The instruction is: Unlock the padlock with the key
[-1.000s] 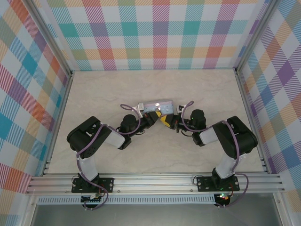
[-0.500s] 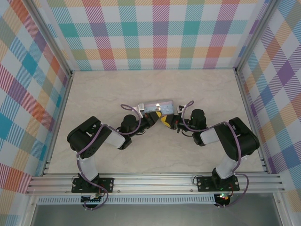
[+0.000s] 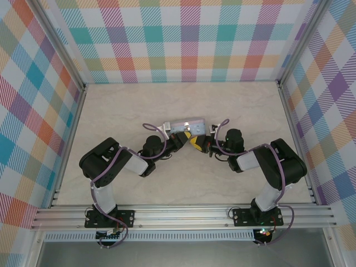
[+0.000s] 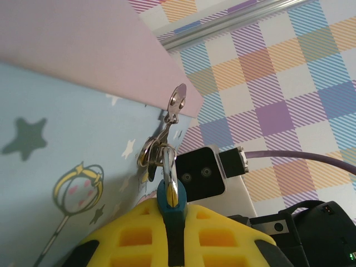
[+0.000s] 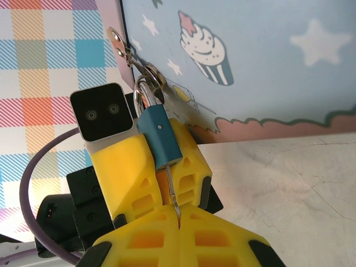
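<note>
Padlock (image 5: 159,137) hung on tin (image 5: 267,61), key (image 5: 173,192) beneath, cream marbled tabletop (image 3: 167,105), plaid walls (image 3: 183,39)

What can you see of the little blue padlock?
The padlock is tiny, with a blue-teal body and a shiny metal shackle. The shackle hooks through the ring on the cartoon tin. The left gripper pinches its body between yellow fingers. The thin key, held by the right gripper, meets its underside. Whether it has unlocked cannot be told.
</note>
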`<state>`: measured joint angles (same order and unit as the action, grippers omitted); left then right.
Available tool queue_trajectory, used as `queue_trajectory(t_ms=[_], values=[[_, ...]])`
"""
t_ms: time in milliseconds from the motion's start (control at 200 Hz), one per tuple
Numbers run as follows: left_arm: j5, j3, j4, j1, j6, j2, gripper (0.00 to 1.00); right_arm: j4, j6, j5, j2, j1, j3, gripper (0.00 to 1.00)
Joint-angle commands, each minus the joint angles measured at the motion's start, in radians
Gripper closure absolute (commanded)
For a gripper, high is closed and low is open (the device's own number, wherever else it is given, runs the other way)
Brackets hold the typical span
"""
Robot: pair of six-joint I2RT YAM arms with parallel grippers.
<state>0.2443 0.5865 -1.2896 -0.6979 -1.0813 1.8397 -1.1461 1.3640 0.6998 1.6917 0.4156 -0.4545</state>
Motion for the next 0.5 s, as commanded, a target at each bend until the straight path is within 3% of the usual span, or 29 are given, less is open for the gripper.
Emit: queue_trajectory(t_ms=[0,335,495], values=[[0.156,0.015,-0.05,-0.062,-0.015,-0.017,1.0,-0.039,-0.038,-0.099,-0.012,-0.018,-0.007,0.96],[0.156,0.018,-0.05,-0.062,-0.022,-0.024,1.0,-0.125,-0.004,-0.103,0.025,-0.018,0.002,0.96],[0.154,0.029,-0.05,-0.063,-0.024,-0.007,1.0,-0.084,-0.018,-0.108,0.001,0.002,-0.011,0.96]])
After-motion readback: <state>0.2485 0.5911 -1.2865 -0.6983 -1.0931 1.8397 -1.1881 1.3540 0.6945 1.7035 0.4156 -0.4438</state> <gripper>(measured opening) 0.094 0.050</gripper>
